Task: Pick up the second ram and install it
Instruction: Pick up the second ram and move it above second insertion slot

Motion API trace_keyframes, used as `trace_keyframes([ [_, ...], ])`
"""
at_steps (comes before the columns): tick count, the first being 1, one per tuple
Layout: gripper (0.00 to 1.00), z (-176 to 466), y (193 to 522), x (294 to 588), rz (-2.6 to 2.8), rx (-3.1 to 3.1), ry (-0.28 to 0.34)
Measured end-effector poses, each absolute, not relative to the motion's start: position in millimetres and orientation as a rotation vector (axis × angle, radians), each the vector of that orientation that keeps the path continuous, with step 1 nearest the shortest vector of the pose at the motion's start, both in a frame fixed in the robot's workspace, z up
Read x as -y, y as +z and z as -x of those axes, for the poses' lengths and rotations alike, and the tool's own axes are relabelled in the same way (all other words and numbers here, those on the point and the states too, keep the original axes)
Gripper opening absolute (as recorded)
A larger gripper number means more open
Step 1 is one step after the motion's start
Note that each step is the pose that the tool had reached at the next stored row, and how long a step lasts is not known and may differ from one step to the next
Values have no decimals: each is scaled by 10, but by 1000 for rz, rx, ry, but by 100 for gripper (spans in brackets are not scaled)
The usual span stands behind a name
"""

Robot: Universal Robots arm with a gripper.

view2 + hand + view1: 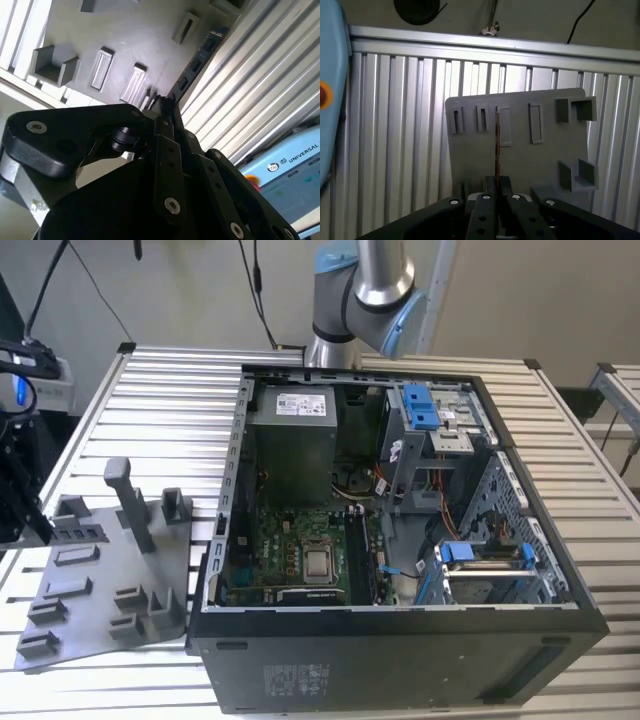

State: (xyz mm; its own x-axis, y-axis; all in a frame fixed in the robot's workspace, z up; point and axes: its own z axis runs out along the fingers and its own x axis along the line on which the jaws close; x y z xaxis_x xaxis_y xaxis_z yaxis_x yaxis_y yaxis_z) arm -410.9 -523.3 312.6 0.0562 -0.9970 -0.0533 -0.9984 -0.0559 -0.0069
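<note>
The second ram [201, 54] is a thin blue board with small dark chips. It sticks out lengthwise from my gripper [162, 102], whose fingers are shut on one end of it. In the first wrist view the ram [497, 145] shows edge-on as a narrow strip rising from the gripper [497, 184], over the grey moulded tray [530, 155]. In the exterior view the gripper [22, 490] hangs at the far left, above the left end of the tray [100, 590]. I cannot tell whether the ram's free end touches the tray.
An open black computer case [400, 665] lies at the exterior view's right of the tray, its green motherboard [300, 550] facing up. Blue drive-bay clips [420, 405] sit at the case's far side. The slatted metal table [170, 410] carries everything. A light-blue pendant [295, 167] lies nearby.
</note>
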Motion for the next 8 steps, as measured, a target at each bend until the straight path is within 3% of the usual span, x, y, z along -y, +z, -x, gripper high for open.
trace_keyframes([
  [8, 15, 4109, 3237, 5233, 2252, -2129, 53],
])
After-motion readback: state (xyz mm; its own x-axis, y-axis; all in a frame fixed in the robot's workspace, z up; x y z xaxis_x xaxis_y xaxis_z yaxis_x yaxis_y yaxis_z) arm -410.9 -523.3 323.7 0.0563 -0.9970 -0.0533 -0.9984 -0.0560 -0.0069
